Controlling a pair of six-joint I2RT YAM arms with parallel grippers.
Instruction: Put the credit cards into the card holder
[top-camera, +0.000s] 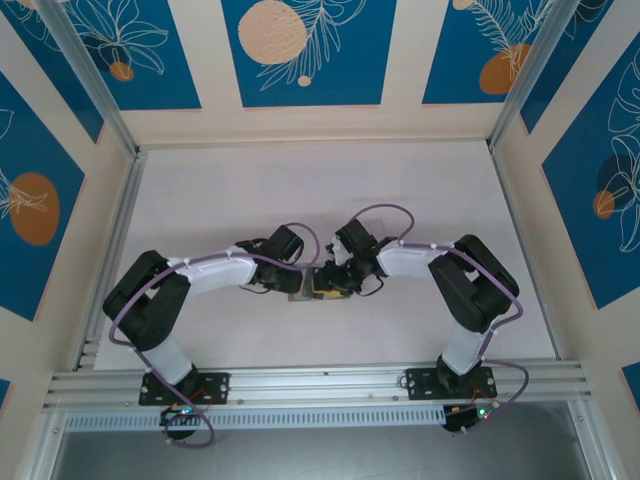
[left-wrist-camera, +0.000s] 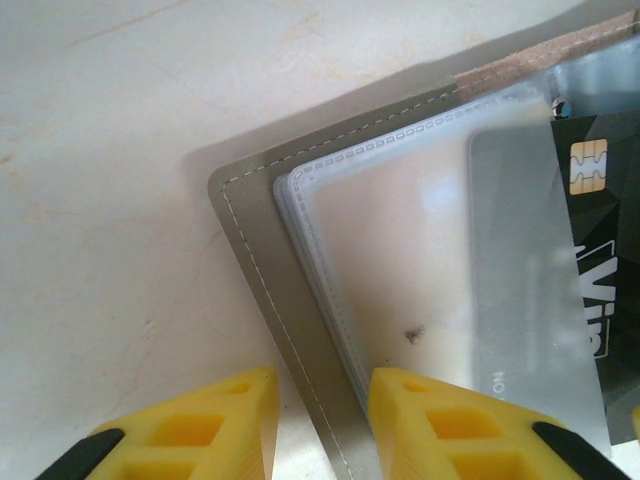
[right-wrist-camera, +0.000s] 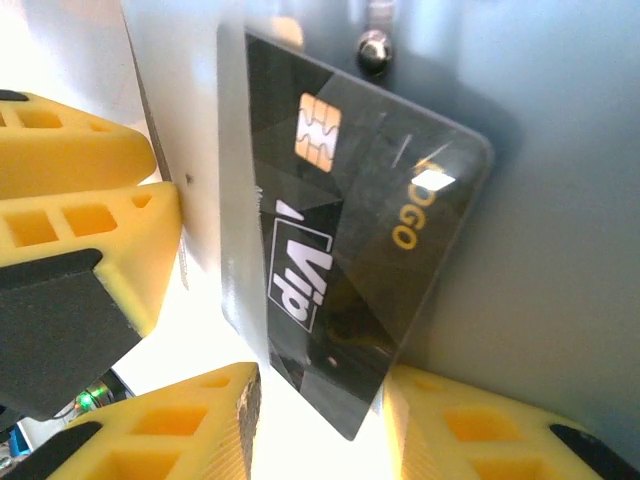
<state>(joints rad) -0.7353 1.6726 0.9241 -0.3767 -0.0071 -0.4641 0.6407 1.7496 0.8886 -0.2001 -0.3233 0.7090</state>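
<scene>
Well, the card holder (left-wrist-camera: 262, 265) lies opened flat on the table (left-wrist-camera: 100, 150), midway between the two arms. A stack of clear sleeves (left-wrist-camera: 390, 250) is stitched inside it. The black card (right-wrist-camera: 330, 270), with its gold chip and "Vip" lettering, rests on the holder's inner face on the side that carries the metal stud (right-wrist-camera: 375, 50). Its end looks grey through a frosted sleeve. Whether the card is properly inside a sleeve, I cannot tell.

The right pincer (right-wrist-camera: 320, 385) has its jaws apart, and the black card's lower corner stands loose between them, unclamped. The left pincer (left-wrist-camera: 325, 390) is also apart. It straddles the holder's stitched outer edge, with one finger over the grey cover and the other over bare table. I cannot tell whether it is pressing down.

This card looks light, thin, stiff and glossy, so I judge it would slip from a weak pinch and skate over the slick plastic. The best hold seems to be across the two faces at a short end or corner, leaving the leading edge free to enter a sleeve. The holder looks soft and floppy, and it probably needs pinning at its rim.

By count, I see one card, one holder and two pincers. The sleeves number several, but they are too overlapped to count.
</scene>
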